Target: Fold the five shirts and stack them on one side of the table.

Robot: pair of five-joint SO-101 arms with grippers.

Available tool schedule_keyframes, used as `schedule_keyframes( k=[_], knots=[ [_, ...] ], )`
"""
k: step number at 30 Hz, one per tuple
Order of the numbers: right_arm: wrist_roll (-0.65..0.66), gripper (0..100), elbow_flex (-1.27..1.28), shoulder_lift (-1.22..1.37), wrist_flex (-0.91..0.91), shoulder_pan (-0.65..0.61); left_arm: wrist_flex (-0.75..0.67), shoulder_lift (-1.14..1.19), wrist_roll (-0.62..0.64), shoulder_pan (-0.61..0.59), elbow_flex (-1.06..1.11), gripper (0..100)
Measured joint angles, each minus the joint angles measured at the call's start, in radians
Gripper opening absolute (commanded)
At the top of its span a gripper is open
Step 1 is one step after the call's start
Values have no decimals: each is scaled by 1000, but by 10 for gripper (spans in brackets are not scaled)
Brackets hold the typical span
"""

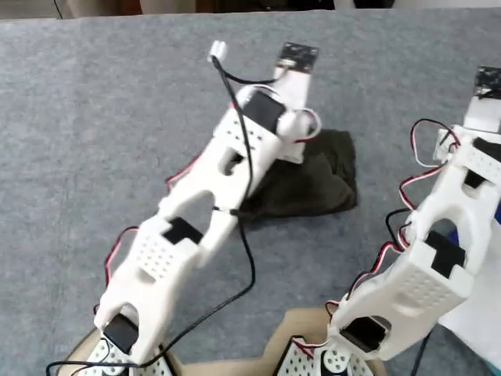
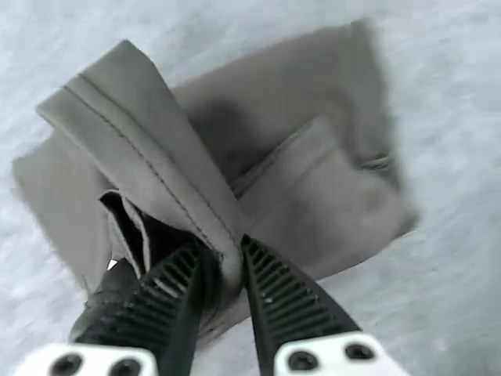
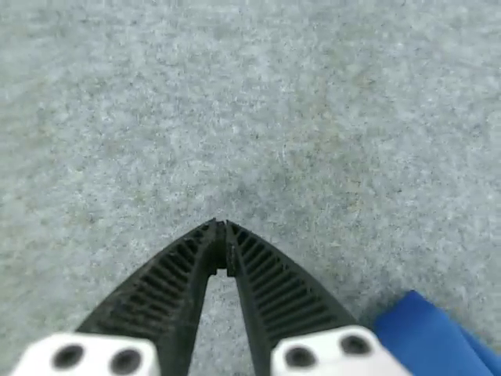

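Observation:
A dark olive shirt lies partly folded on the grey table, right of centre. The left arm stretches over it from the near left. In the left wrist view my left gripper is shut on a hemmed fold of the olive shirt, lifting that edge over the rest of the cloth. My right gripper is shut with nothing in it, hovering over bare grey felt at the table's right side. A blue shirt corner lies beside it.
A white and blue cloth lies at the near right edge under the right arm. Wide free grey felt spreads over the left and far parts of the table. Arm bases and cables stand at the near edge.

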Motion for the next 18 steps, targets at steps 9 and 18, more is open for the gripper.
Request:
schedule_keyframes(
  k=[9,18],
  knots=[
    [0,6,-2,6,0,0,-17,72,83,75,-216,20],
    [0,9,-2,12,0,0,-150,75,114,137,-195,19]
  ],
)
